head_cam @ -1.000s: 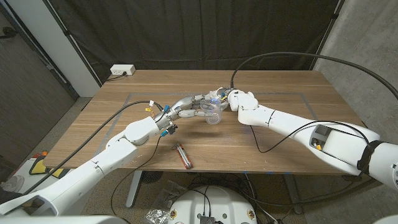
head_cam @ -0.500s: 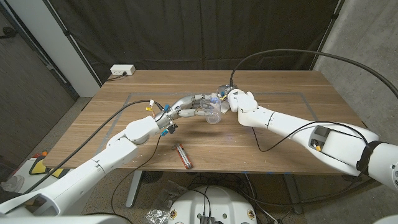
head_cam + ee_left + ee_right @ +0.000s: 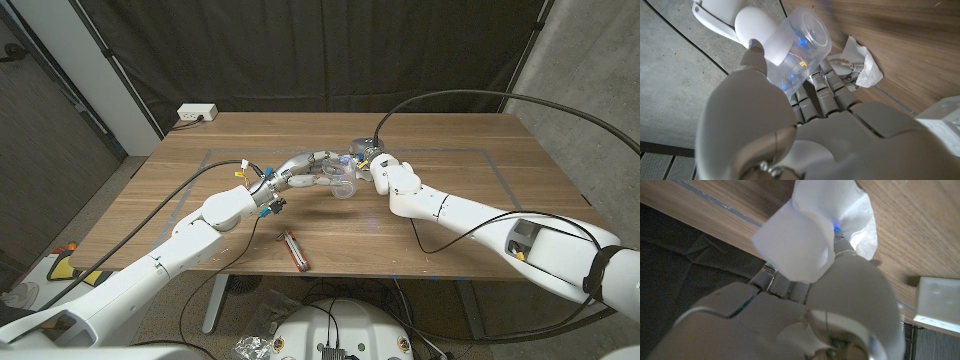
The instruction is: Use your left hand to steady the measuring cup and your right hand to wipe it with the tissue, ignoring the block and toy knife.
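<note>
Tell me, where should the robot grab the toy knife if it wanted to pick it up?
The toy knife lies flat, alone on the table near the front edge. Probably best: come straight down and pinch across its narrow sides, around the middle. It is long and thin, so gripping an end might tip it.

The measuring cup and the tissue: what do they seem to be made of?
The measuring cup looks like clear, smooth plastic: the left robot hand shows through its wall. The tissue, held by the right robot hand, looks like thin, soft white paper, matte and crumpled.
</note>
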